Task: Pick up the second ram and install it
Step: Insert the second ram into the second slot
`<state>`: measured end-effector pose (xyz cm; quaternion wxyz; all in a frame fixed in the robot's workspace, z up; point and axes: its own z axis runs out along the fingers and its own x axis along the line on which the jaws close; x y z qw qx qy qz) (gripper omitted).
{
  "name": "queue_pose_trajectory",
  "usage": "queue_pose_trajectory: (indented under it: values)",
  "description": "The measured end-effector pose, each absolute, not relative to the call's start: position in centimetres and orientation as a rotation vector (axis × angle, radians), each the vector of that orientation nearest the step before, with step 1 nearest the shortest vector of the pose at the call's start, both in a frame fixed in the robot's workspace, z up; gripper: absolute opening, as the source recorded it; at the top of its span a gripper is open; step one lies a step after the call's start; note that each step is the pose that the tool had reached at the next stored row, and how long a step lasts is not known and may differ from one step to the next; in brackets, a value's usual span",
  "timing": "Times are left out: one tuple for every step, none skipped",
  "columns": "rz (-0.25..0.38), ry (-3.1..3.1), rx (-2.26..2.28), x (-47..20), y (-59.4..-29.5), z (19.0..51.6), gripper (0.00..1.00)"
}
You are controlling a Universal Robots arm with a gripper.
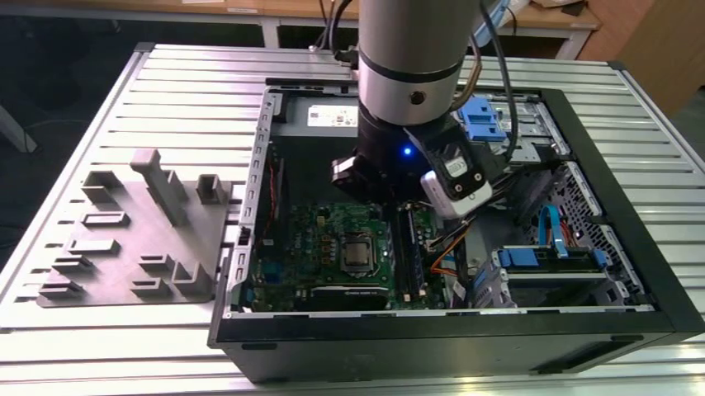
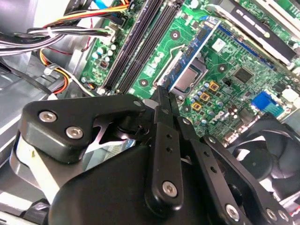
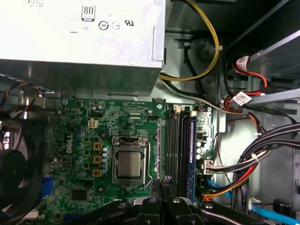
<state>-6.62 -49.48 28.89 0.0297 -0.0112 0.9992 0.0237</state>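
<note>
Jaws closed over motherboard [image 3: 77, 185] | first wrist view: ram [image 3: 192, 154] seated

Ribbed metal table [image 1: 177, 99]; wooden desk [image 1: 220, 8] behind; dark floor [image 1: 55, 66] beyond.

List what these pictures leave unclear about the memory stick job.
Memory slots, exterior view: one end hidden behind the arm.
Fan, first wrist view: cut off by the edge.
</note>
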Motion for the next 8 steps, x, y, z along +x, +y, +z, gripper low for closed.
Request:
queue_pose_trajectory:
  values:
    - [0.073,3.081,-0.037,-6.63,-49.48,28.75,0.08]
    - [0.073,3.081,-0.037,-6.63,-49.48,28.66,0.08]
    - [0.073,3.081,-0.037,-6.63,-49.48,28.60,0.08]
    - [0.073,3.081,-0.037,-6.63,-49.48,28.51,0.08]
    - [0.073,3.081,-0.037,-6.62,-49.48,28.40,0.08]
    - [0.074,3.081,-0.037,-6.56,-49.48,28.33,0.08]
    - [0.074,3.081,-0.037,-6.46,-49.48,28.28,0.08]
    - [0.074,3.081,-0.037,-6.35,-49.48,28.20,0.08]
